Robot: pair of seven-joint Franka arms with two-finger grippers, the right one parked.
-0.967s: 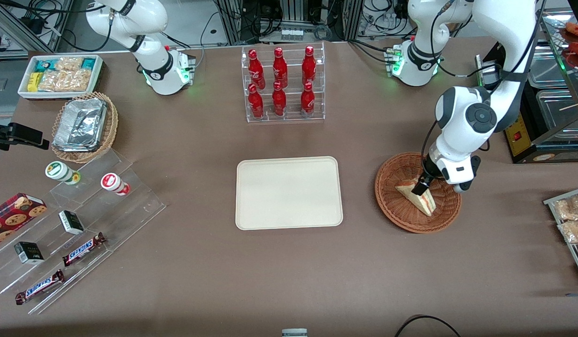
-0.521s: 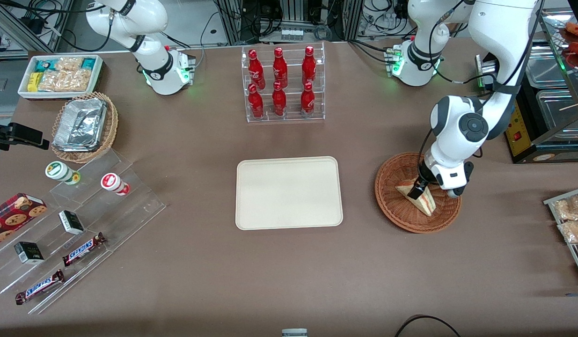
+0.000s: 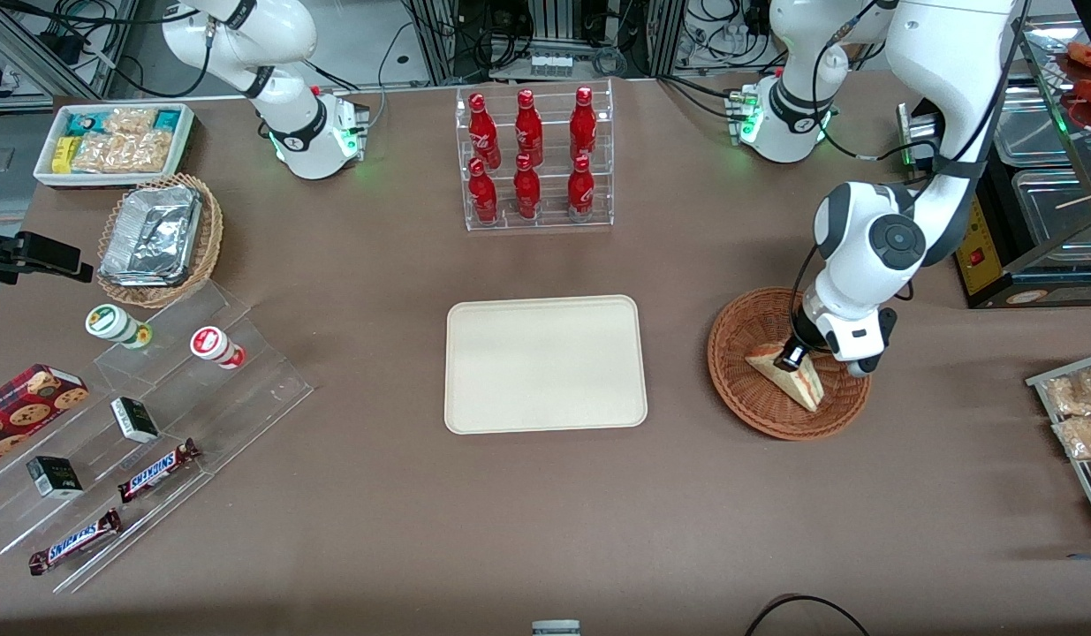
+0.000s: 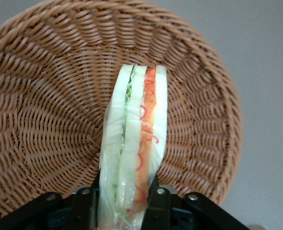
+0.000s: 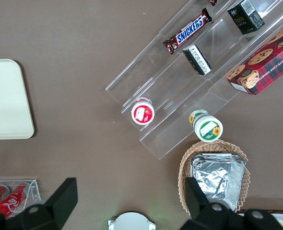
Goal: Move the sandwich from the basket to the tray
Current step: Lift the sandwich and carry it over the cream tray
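Note:
The sandwich [image 3: 799,382], a wrapped white-bread wedge with red and green filling, lies in the reddish-brown wicker basket [image 3: 738,340] toward the working arm's end of the table. My gripper [image 3: 787,358] is down in the basket at the sandwich's wide end. In the left wrist view the sandwich [image 4: 134,139] stands edge-up over the basket's weave [image 4: 50,96]. My gripper [image 4: 124,203] is shut on it, and its black fingers [image 4: 158,203] press the wrap from both sides. The cream tray [image 3: 545,364] lies bare at the table's middle, beside the basket.
A clear rack of red bottles [image 3: 532,159] stands farther from the camera than the tray. A black appliance [image 3: 996,256] and a rack of packaged snacks [image 3: 1075,415] flank the basket. Acrylic snack steps [image 3: 139,415], a foil-filled wicker basket [image 3: 161,238] and a white bin [image 3: 112,141] sit toward the parked arm's end.
The arm's wrist has dropped lower over the basket, and the gripper has settled onto the sandwich's wide end. The sandwich has not visibly moved.

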